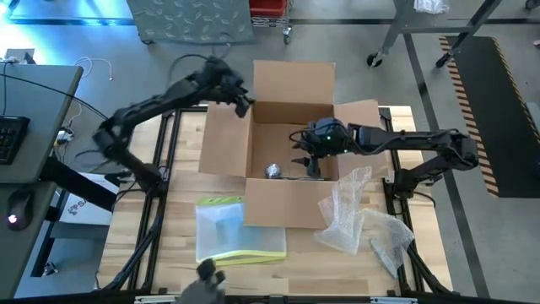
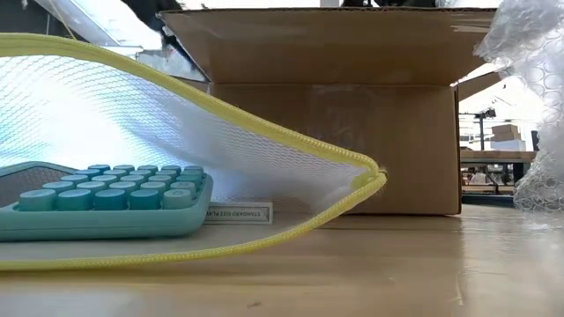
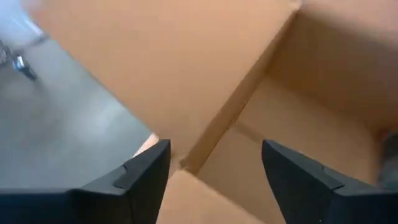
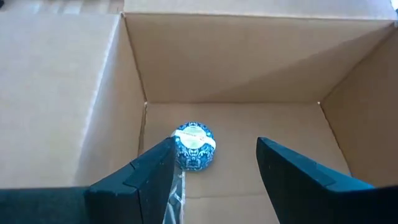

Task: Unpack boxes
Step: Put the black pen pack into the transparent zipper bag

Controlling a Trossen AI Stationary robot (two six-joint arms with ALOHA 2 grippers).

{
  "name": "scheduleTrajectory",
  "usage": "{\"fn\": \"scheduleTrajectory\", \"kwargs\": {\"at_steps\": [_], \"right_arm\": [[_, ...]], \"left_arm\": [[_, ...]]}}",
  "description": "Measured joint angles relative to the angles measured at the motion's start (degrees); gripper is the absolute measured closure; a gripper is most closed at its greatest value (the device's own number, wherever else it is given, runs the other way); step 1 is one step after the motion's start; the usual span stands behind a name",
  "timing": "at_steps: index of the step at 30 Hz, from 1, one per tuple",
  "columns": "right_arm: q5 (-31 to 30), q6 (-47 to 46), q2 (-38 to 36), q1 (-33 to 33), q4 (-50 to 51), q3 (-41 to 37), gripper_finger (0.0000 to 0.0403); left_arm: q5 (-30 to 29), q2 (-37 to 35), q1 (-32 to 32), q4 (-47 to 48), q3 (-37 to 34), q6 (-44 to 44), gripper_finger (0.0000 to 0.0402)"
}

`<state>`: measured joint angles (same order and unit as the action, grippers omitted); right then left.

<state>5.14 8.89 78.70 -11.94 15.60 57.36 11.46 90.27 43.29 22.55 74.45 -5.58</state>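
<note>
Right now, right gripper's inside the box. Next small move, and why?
Probably ease the right gripper down toward the small blue-and-white ball and close on it. The gripper is open above the box floor, the ball lies just ahead between its fingers, and something in clear plastic lies beside it. The left gripper is open at the box's far left corner.

left arm: reaches in from the table's left edge, elbow bent, wrist at the far left | left gripper (image 3: 214, 168): fingers spread apart, nothing between them | right arm: stretches in from the right side, forearm level, wrist angled down | right gripper (image 4: 214, 165): fingers parted, holding nothing
</note>
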Motion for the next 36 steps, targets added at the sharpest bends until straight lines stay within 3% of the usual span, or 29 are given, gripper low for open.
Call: {"fn": "scheduleTrajectory", "kwargs": {"at_steps": [5,12,15,21,23,26,32,36], "right_arm": [[2.2,-2.9,0.0,0.1,-0.5,-1.0,0.0192],[2.4,-2.7,0.0,1.8,-0.2,-1.0,0.0192],[2.3,-2.4,0.0,2.2,-0.4,-1.0,0.0192],[1.1,-2.4,-0.1,2.3,-2.3,-1.0,0.0192],[1.0,-2.4,-0.9,2.3,-2.1,-0.8,0.0192],[0.2,-2.1,-2.9,2.3,-3.3,-0.5,0.0192],[-10.1,0.6,-4.9,2.3,-3.9,-0.5,0.0192],[-13.8,1.8,-3.6,1.2,-3.5,-0.5,0.0192]], "left_arm": [[0.6,9.9,0.2,-0.7,1.6,-2.7,0.0163],[0.1,14.7,-0.3,-2.6,2.7,-3.8,0.0179],[-0.1,14.8,-0.3,-3.2,2.6,-4.6,0.0223],[1.1,13.5,-0.2,-2.6,2.6,-4.4,0.0353],[0.1,11.9,-0.4,-3.0,2.5,-4.4,0.0368],[-5.8,8.0,-1.5,-4.5,2.4,-5.4,0.0370],[-23.5,-1.0,-4.4,-6.7,2.3,-9.0,0.0372],[-33.1,-4.8,-7.9,-6.6,2.3,-11.1,0.0373]]}}
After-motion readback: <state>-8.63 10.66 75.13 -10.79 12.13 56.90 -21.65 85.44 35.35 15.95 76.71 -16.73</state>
